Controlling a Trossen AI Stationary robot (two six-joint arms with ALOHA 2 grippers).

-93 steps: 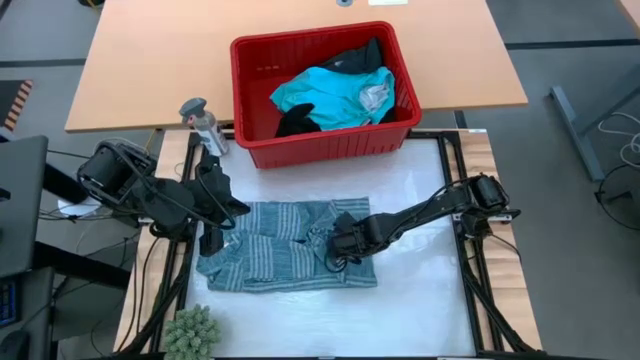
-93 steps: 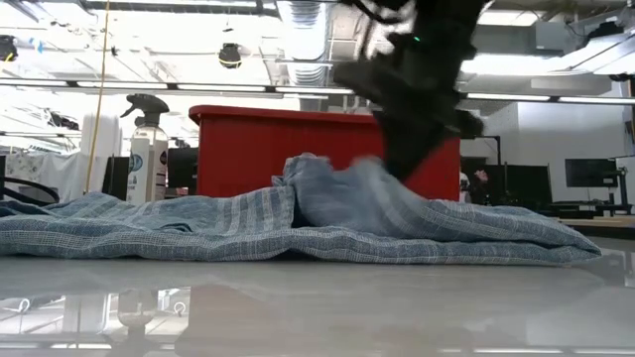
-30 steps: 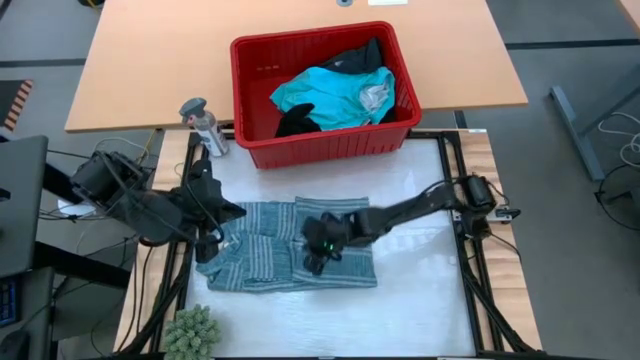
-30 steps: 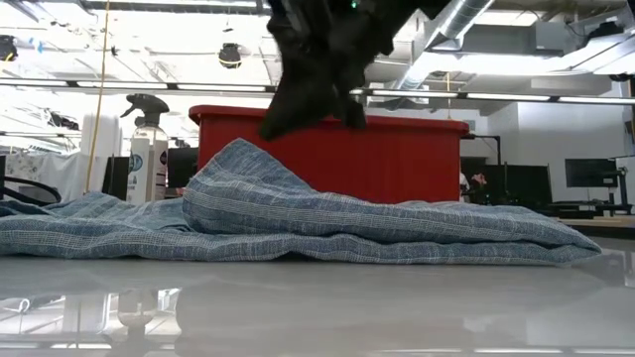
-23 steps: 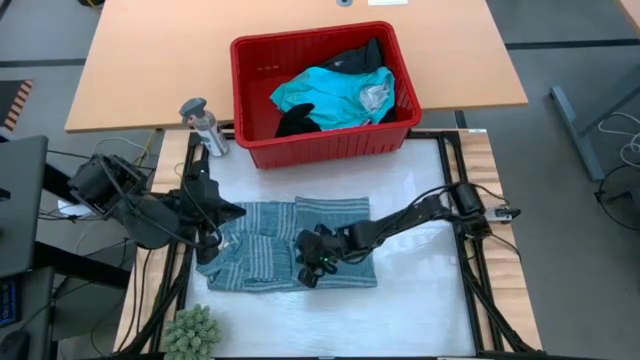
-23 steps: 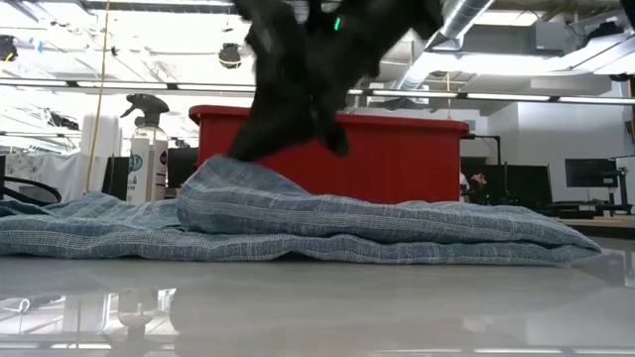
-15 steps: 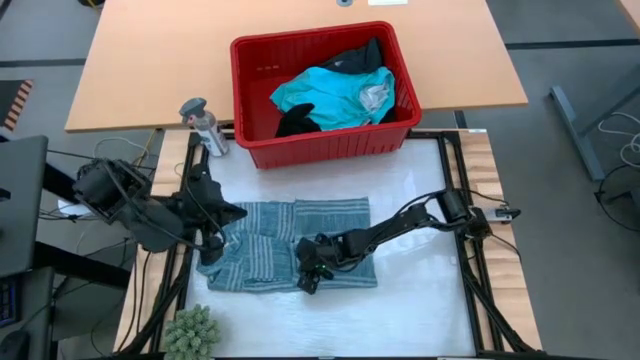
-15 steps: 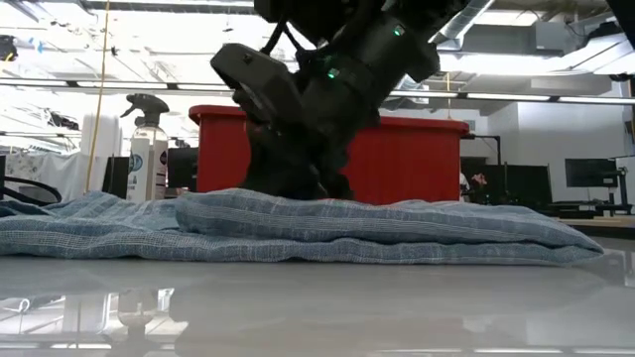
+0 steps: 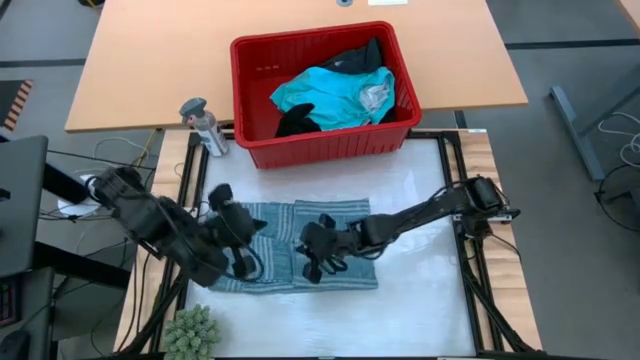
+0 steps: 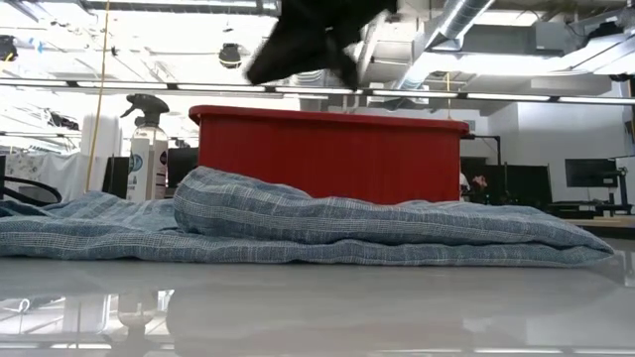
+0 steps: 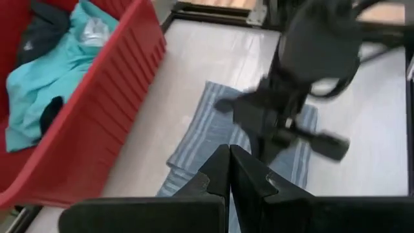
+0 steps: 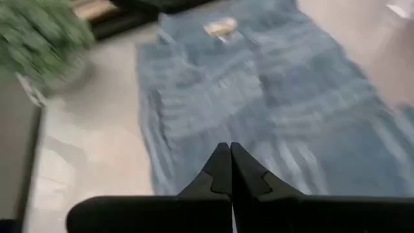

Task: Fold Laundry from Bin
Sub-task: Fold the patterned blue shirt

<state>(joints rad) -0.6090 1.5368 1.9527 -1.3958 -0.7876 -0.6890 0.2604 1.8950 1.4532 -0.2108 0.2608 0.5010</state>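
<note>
The blue-grey striped garment (image 9: 280, 248) lies on the white table, its right part folded over toward the left (image 10: 327, 220). My right gripper (image 9: 312, 262) hangs shut just above the fold's edge, clear of the cloth (image 10: 308, 40) (image 12: 229, 162). Over the garment's left part hovers my left gripper (image 9: 245, 262), shut with nothing between its fingers (image 11: 229, 168). At the far side stands the red bin (image 9: 320, 147), with a turquoise garment (image 9: 330, 95) and black ones (image 9: 298, 122) inside.
A grey spray bottle (image 9: 203, 125) stands left of the bin. A small green plant (image 9: 192, 332) sits at the table's near left corner. White table surface lies bare to the right of and nearer than the garment (image 9: 420, 300).
My right gripper has carried the folded layer's edge toward the table's left, set it down on the garment, let go and risen clear. The fold now lies flat. My left gripper has moved toward the right and near edges, over the garment's left part.
</note>
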